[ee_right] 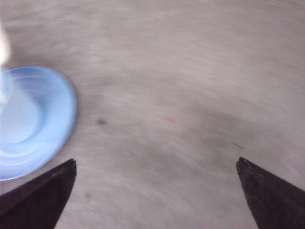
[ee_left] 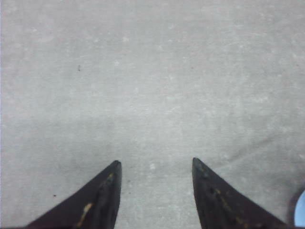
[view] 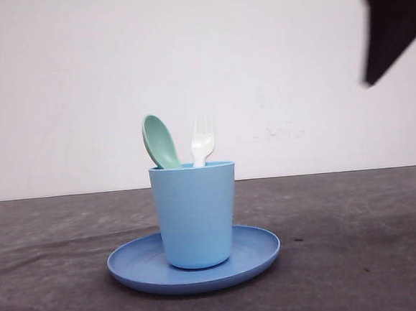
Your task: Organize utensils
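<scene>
A mint-green spoon (view: 161, 141) and a white fork (view: 202, 141) stand upright in a light blue cup (view: 195, 214), heads up, spoon on the left. The cup sits on a blue round plate (view: 259, 251) in the middle of the table. My right gripper (view: 388, 22) hangs high at the upper right of the front view, well away from the cup. In the right wrist view its jaws (ee_right: 156, 164) are wide open over bare table, with the plate (ee_right: 52, 119) off to one side. My left gripper (ee_left: 156, 164) is open over bare grey table, holding nothing.
The table (view: 359, 244) is a dark grey surface with a white wall behind it. A sliver of the blue plate (ee_left: 300, 210) shows at the edge of the left wrist view.
</scene>
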Tool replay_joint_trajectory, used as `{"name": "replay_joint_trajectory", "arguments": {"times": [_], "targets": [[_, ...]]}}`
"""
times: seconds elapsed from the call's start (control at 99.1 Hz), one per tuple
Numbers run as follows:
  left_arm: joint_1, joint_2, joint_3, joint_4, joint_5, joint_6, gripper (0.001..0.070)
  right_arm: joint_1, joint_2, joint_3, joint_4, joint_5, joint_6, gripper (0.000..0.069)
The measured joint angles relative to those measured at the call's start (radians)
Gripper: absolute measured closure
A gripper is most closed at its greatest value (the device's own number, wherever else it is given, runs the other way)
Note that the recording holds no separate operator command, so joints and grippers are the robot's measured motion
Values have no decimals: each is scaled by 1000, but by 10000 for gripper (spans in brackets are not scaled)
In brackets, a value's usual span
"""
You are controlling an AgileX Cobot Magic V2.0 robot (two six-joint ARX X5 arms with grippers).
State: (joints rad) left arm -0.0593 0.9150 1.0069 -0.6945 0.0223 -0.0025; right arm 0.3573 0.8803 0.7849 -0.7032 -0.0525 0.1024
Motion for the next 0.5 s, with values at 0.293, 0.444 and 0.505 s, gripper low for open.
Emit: {"name": "replay_joint_trajectory", "arguments": {"times": [0.293,0.444,0.505], "targets": [[-36,0,0,-29,8,-2,436,-238,-47,72,-171,0,-30,11],[-67,-12,0,-68,8,-2,436,-263,-47,72,-195,0,-44,11],[-80,-29,0,-73,8,-2,436,-263,-47,72,-197,-1,-46,11]]}}
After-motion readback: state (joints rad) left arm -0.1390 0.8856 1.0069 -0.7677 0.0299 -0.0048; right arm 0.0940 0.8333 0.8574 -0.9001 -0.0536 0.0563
